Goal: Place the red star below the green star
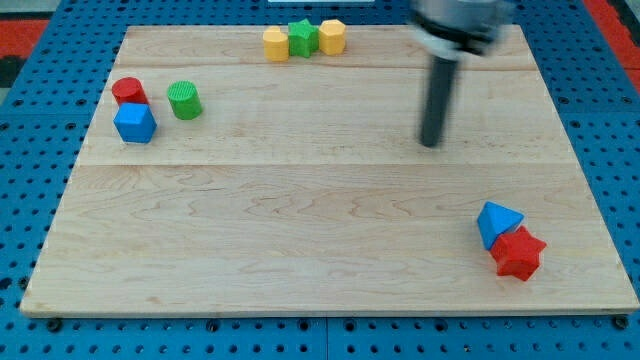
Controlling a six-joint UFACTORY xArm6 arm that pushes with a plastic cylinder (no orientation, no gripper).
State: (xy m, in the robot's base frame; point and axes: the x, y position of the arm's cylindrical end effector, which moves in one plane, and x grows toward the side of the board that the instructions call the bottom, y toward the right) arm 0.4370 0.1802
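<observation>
Hovering mid-board: my tip (431,143) is a bare rod, no pincer; red star (518,253) sits at 5 o'clock, green star (303,38) at 10 o'clock.

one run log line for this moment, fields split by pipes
my tip: on bare board, touching no block | red star: lower right, against blue triangular block | green star: top edge, between yellow blocks | step: push not begun

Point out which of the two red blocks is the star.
The red star at the view's bottom right, touching the blue triangle. The other red block, top left, is round.
</observation>
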